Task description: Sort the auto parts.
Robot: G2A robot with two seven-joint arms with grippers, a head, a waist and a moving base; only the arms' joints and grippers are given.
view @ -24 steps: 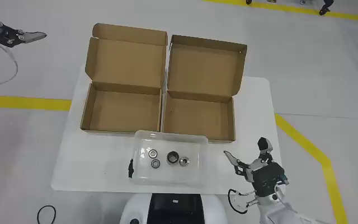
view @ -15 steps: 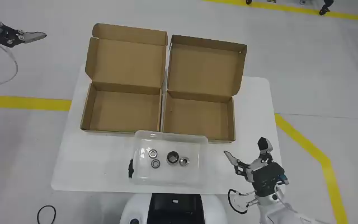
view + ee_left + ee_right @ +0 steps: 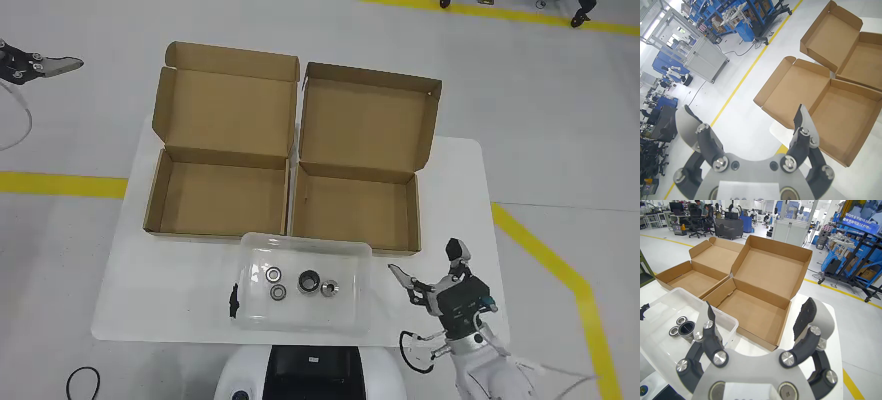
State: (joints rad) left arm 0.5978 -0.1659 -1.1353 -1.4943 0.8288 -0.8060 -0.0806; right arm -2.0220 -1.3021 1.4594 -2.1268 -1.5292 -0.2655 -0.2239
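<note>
Several metal auto parts, two ring bearings (image 3: 275, 281) and a dark sleeve (image 3: 309, 282) among them, lie in a clear plastic bin (image 3: 305, 240) at the table's front. The right wrist view shows the sleeve (image 3: 686, 328) and the bin wall (image 3: 728, 318) close by. My right gripper (image 3: 424, 257) (image 3: 759, 304) hovers open and empty just right of the bin, over the table. Off the table, far to the left over the floor, my left gripper (image 3: 40, 64) (image 3: 743, 107) is open and holds nothing.
Two open, empty cardboard boxes stand side by side behind the bin, the left box (image 3: 220, 200) (image 3: 844, 117) and the right box (image 3: 355, 210) (image 3: 753, 306). A small black piece (image 3: 234, 300) sits at the bin's left end. Bare white table (image 3: 455, 190) lies right of the boxes.
My right gripper has shifted left and slightly back, closer to the bin. The left gripper, parts and boxes have not moved.
</note>
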